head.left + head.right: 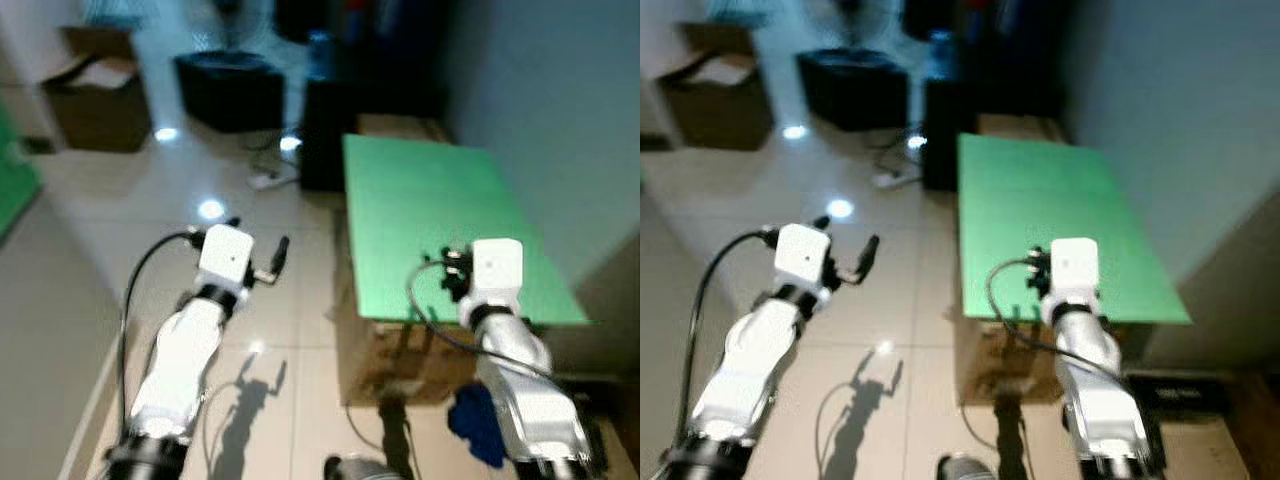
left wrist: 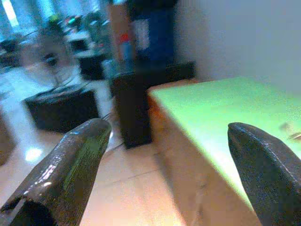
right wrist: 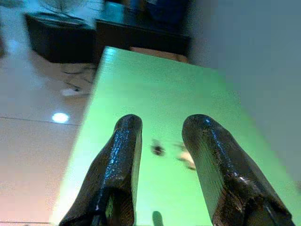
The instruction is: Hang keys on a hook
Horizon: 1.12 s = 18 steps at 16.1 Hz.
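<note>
Two white arms reach forward over a pale tiled floor (image 1: 90, 270) that shines with reflected light spots. A green tabletop (image 1: 440, 220) stands against the grey wall (image 1: 560, 110) on the robot's right, resting on what looks like brown cardboard. Beyond its far edge stand a dark cabinet (image 2: 136, 101) and a low black box (image 1: 230, 90); an open cardboard box (image 1: 95, 95) sits at the far left of the floor, and a white plug strip with cables (image 1: 272, 178) lies near the cabinet's foot. A blue cloth (image 1: 478, 420) lies on the floor below the table's near edge, beside the right arm.

The right gripper (image 3: 162, 141) hovers over the near part of the green tabletop, its two black fingers (image 3: 120, 165) a little apart and holding nothing. Just ahead of the fingertips, on the green surface, lie a small dark thing and a pale one, which may be the keys (image 3: 181, 153); they are too blurred to be sure. The left gripper (image 2: 164, 141) is held out over the floor, off the table's left edge, its fingers (image 2: 70, 165) wide apart and empty.

No writing or label can be read anywhere; the views are soft and blurred.
</note>
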{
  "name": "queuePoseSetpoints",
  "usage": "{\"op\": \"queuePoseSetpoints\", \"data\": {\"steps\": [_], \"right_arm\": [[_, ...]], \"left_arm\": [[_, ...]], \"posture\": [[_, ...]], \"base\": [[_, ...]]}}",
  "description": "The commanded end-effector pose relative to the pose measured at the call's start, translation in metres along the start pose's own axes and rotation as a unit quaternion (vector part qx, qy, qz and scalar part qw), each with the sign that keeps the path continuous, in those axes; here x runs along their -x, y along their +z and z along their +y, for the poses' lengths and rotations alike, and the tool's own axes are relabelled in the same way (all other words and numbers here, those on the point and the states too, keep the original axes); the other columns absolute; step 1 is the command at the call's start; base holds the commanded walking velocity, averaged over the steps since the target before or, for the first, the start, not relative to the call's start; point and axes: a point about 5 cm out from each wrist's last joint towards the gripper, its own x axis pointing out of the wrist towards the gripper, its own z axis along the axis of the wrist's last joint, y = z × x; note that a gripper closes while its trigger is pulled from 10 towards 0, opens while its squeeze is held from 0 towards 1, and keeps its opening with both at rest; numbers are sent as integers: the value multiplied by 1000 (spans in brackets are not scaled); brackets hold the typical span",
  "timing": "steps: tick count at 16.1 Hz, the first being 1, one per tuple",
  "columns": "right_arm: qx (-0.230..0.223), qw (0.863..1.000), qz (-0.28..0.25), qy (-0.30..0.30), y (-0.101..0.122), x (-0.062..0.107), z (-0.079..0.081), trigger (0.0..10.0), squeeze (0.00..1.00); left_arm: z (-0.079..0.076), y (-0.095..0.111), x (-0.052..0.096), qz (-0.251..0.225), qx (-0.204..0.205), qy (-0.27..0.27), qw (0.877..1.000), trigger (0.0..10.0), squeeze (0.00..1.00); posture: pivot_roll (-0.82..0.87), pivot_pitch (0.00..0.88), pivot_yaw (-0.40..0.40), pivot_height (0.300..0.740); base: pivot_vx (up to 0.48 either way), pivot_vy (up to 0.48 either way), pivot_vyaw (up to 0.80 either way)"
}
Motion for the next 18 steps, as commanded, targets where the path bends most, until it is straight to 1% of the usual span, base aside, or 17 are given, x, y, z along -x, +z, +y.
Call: {"op": "queuePoseSetpoints", "data": {"steps": [1, 4, 6, 9, 11, 12, 14, 16, 18], "right_arm": [[-1, 1000, -7, 1, 3, -1, 1, 10000, 0], [-6, 1000, -8, -5, 4, 1, 1, 10000, 0], [-9, 1000, -5, -4, 2, 3, 3, 10000, 0], [-11, 1000, -6, -8, 2, 5, 4, 10000, 0], [-10, 1000, -9, -16, 4, 6, 1, 10000, 0], [-8, 1000, -8, -20, 4, 8, -1, 10000, 0], [-7, 1000, -3, -23, 2, 11, -6, 10000, 0], [-3, 1000, 2, -18, 0, 11, -4, 10000, 0], [-6, 1000, 1, -20, 1, 11, -3, 10000, 0]], "left_arm": [[0, 4, 0, -10, -6, -9, 1000, 10000, 0], [-1, 9, -3, -19, -8, -23, 1000, 10000, 0], [1, 12, 1, -18, -8, -20, 1000, 10000, 0], [3, 6, 4, -6, -7, -22, 1000, 10000, 0], [1, 9, -2, -15, 0, -26, 1000, 10000, 0], [-1, 10, -3, -15, 2, -29, 999, 10000, 0], [-6, 11, -1, -14, 3, -32, 999, 10000, 0], [-7, 9, 4, -11, 1, -34, 999, 10000, 0], [-4, 6, 8, -4, -1, -31, 1000, 10000, 0]], "posture": [[-146, 0, -63, 740], [-143, 0, -60, 740], [-137, 0, -64, 740], [-153, 0, -49, 740], [-175, 0, -36, 740], [-172, 0, -36, 740], [-154, 7, -50, 740], [-155, 17, -46, 740], [-164, 6, -39, 740]], "base": [[0, 0, 0], [274, 0, 0], [300, 0, -800], [0, 0, -800], [0, 0, -800], [0, 0, -800], [0, 0, 0], [0, 0, 0], [0, 0, -800]]}}
